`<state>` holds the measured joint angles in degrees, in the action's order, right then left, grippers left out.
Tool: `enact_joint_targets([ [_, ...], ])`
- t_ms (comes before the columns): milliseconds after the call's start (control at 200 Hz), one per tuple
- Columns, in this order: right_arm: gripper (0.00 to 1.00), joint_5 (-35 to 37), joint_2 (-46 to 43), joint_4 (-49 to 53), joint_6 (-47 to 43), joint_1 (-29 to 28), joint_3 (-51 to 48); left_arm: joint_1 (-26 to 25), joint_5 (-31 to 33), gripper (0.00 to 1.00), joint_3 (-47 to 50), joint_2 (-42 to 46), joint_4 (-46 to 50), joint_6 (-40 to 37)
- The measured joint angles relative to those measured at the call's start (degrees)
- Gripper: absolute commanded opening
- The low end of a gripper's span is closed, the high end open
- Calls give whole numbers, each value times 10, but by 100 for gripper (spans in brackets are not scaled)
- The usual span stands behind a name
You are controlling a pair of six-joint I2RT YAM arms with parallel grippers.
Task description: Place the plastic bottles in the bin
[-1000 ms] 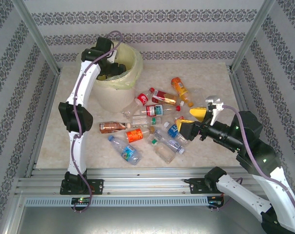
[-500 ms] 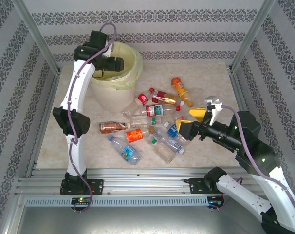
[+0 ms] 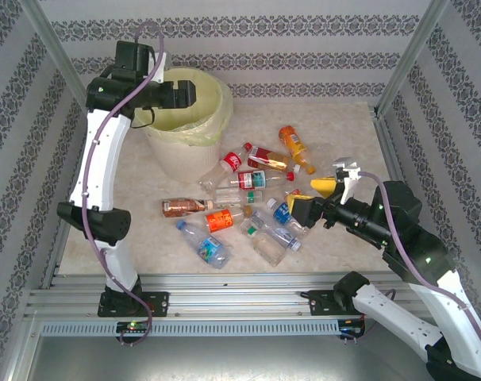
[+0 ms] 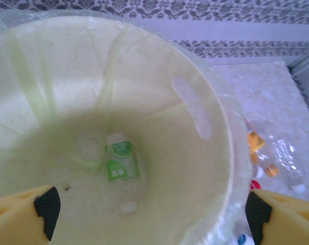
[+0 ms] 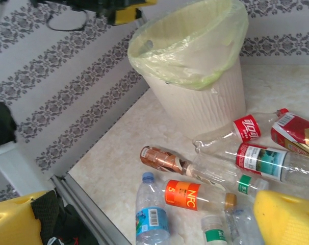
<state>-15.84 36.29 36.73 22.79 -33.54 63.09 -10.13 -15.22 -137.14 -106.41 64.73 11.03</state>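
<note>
Release is done: left claw (image 3: 186, 94) is raised above the bin (image 3: 185, 155), spread wider than a second ago, nothing held. One green-labelled bottle (image 4: 121, 161) is seen lying on the bin floor. The right claw (image 3: 314, 197) is kept wide and empty beside the plastic bottles (image 3: 225, 219) left scattered on the surface (image 3: 344, 135). Another pick is needed.

Top camera, high and behind, looks down over the whole counter (image 3: 336, 127). Left wrist stares close into the bin (image 4: 195, 153); right wrist looks low across the bottles (image 5: 195, 195) toward that same bin.
</note>
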Motion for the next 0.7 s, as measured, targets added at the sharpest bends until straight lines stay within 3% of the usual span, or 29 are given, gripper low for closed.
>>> enact_joint_targets([
  [335, 97, 61, 28, 60, 12, 0, 0, -53, -92, 100, 239, 168, -48, -17],
  [699, 82, 96, 48, 131, 31, 0, -26, -174, -147, 100, 494, 322, -153, -13],
])
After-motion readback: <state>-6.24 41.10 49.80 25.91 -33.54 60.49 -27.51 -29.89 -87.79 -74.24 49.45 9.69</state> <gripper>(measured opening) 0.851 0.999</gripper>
